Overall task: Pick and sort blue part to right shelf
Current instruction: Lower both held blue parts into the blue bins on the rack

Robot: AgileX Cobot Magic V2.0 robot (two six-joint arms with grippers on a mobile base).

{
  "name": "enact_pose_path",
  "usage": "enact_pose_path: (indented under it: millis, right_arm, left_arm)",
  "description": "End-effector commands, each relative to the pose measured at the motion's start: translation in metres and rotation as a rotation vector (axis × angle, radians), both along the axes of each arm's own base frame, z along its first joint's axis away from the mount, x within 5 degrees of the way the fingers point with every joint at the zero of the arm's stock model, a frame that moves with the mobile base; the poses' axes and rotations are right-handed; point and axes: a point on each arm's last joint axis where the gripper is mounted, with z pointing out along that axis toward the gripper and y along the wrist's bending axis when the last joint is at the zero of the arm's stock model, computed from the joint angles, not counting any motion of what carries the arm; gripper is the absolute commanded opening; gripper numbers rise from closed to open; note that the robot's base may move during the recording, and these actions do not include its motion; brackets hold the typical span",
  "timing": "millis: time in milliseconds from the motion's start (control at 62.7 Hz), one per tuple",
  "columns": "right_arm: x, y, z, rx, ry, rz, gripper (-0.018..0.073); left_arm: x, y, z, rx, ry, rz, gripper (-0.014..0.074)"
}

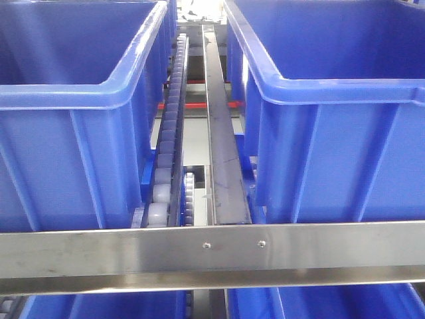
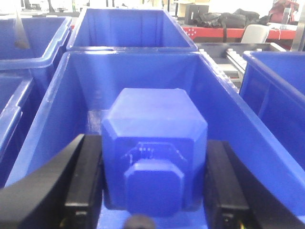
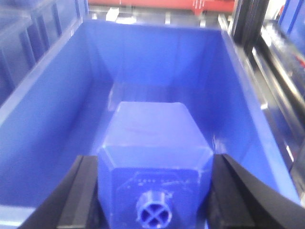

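In the left wrist view my left gripper [image 2: 153, 183] is shut on a deep-blue part [image 2: 155, 119] with a short square stub facing the camera; both black fingers [image 2: 86, 176] press its sides. It hangs over an open blue bin [image 2: 71, 95]. In the right wrist view my right gripper [image 3: 155, 193] is shut on another blue part [image 3: 152, 138], whose stub is round with a cross, above the inside of a blue bin [image 3: 62, 105]. The front view shows the shelf's steel front rail [image 1: 133, 256], with no gripper in sight.
On the shelf a grey roller track [image 1: 169, 133] and a dark guide rail [image 1: 222, 153] run between two large blue bins, left [image 1: 66, 100] and right [image 1: 332, 100]. More blue bins [image 2: 271, 81] stand beside and behind the one under the left gripper.
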Motion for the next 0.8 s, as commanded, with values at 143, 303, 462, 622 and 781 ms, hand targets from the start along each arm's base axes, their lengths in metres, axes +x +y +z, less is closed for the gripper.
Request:
enact_pose_path:
  millis: [143,303,462,622,781]
  right_arm:
    - [0.001,-0.001,0.018,0.006,-0.115,-0.006,0.0330]
    - [0.005,0.000,0.018,0.005,-0.096,-0.006,0.0330]
    - [0.024,0.001,0.023,0.002,-0.056,-0.006,0.0330]
    - [0.054,0.003,0.029,0.002,-0.060,-0.012,0.0330]
    - [0.086,0.005,0.022,-0.002,-0.026,-0.017,0.0332]
  left_arm:
    - [0.000,0.001,0.018,-0.037,-0.120,0.006,0.0228]
    - [0.005,0.000,0.020,-0.040,-0.119,0.005,0.0228]
    - [0.035,-0.005,0.022,-0.029,-0.071,-0.006,0.0228]
    - [0.076,-0.010,0.019,0.011,-0.067,-0.002,0.0230]
    - [0.116,-0.015,0.003,0.014,-0.010,0.005,0.0243]
